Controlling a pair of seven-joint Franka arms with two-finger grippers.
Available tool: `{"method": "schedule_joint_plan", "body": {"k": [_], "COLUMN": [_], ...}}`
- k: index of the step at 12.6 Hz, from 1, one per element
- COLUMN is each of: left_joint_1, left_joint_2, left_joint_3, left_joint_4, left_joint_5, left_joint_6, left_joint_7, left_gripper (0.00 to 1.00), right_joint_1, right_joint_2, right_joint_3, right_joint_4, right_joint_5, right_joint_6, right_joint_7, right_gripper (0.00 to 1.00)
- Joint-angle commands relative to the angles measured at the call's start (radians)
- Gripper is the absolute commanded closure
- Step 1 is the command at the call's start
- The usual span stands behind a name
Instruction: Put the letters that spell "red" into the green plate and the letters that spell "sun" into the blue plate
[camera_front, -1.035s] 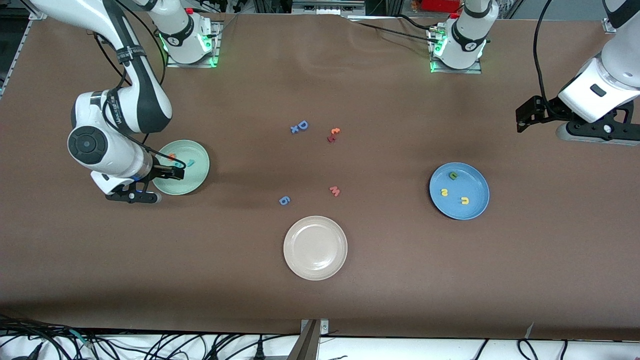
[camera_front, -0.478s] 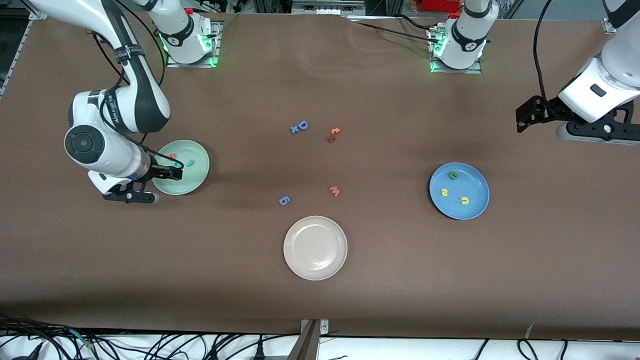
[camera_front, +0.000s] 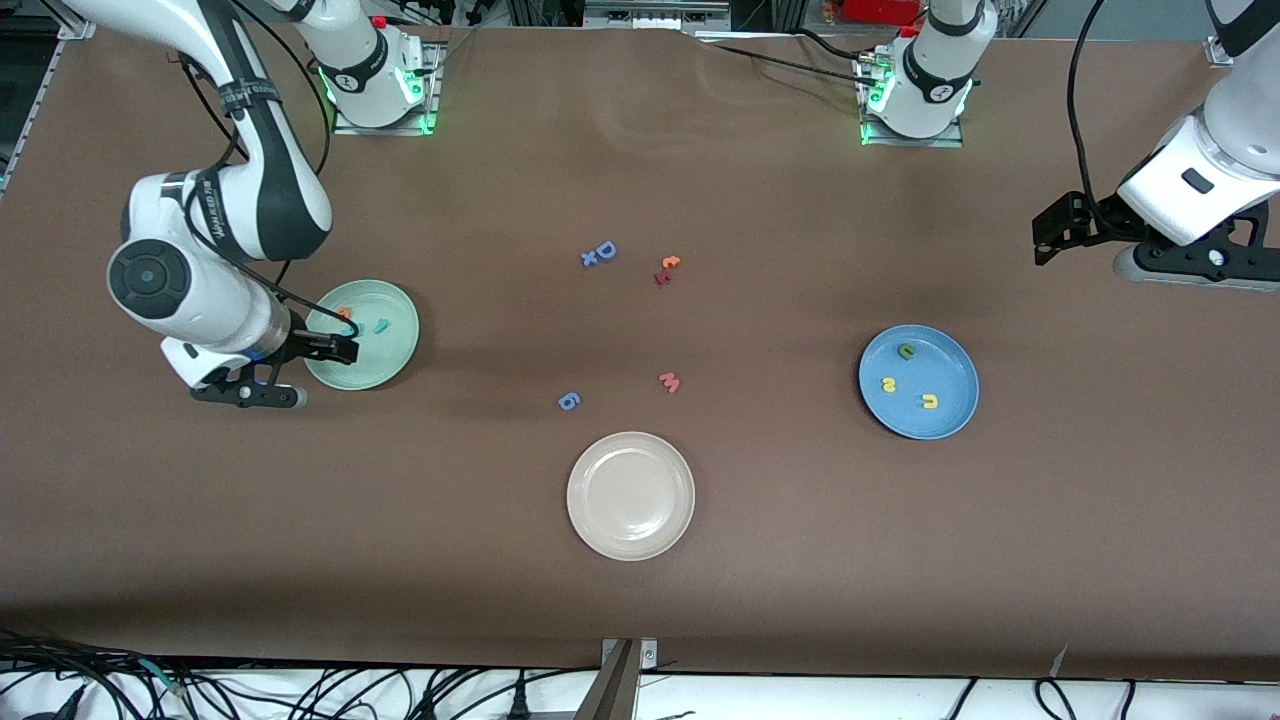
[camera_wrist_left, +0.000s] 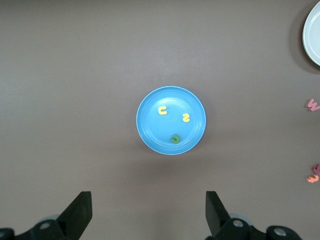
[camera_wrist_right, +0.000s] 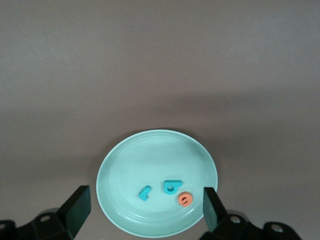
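The green plate (camera_front: 392, 352) (camera_wrist_right: 130, 162) holds an orange "e" (camera_front: 345, 314) (camera_wrist_right: 185, 199), a teal "d" (camera_wrist_right: 171, 187) and a teal "r" (camera_wrist_right: 145, 192). My right gripper (camera_front: 343, 350) (camera_wrist_right: 145, 200) hangs open and empty over that plate's edge. The blue plate (camera_front: 952, 412) (camera_wrist_left: 150, 132) holds a green arch (camera_front: 906, 351) (camera_wrist_left: 175, 139), a yellow "s" (camera_front: 888, 384) (camera_wrist_left: 186, 117) and a yellow arch (camera_front: 930, 402) (camera_wrist_left: 162, 110). My left gripper (camera_front: 1046, 240) (camera_wrist_left: 147, 205) waits open over bare table at the left arm's end, empty.
A cream-white plate (camera_front: 630, 495) sits nearest the front camera at mid-table. Loose letters lie in the middle: a blue "D" pair (camera_front: 600, 253), a red-orange pair (camera_front: 667, 270), a pink "w" (camera_front: 669, 382) and a blue "g" (camera_front: 568, 401).
My right arm has drawn back a little from the green plate toward its own end of the table, jaws still open. The left arm and all letters stay put.
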Motion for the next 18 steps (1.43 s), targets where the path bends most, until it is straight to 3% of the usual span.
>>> {"method": "schedule_joint_plan", "body": {"k": [1,5,7,12,18], "left_joint_1": [0.004,0.002,0.002,0.002,0.001], "left_joint_2": [0.008,0.008,0.008,0.008,0.008], "left_joint_3": [0.001,0.001,0.001,0.001,0.003], "left_joint_4": [0.021,0.021,0.021,0.021,0.021], "left_joint_5": [-0.029,-0.031,-0.031,-0.031,-0.029], "left_joint_6": [-0.003,-0.003,-0.003,-0.003,-0.003], "left_joint_7": [0.009,0.011,0.011,0.009,0.011], "left_gripper": [0.0,0.0,0.0,0.0,0.0], "right_joint_1": [-0.002,-0.002,0.001,-0.004,-0.018], "right_joint_2": [-0.024,-0.045,-0.071,-0.102,-0.219], "right_joint_3": [-0.009,-0.028,-0.052,-0.054,-0.045], "right_joint_4": [0.097,0.192,0.205,0.211,0.162], "right_joint_5": [0.041,0.074,0.08,0.078,0.081], "right_joint_6": [-0.127,-0.265,-0.27,-0.304,-0.37], "right_joint_7": [-0.024,-0.048,-0.097,-0.1,-0.087], "right_gripper": [0.01,0.01,0.0,0.0,0.0]}}
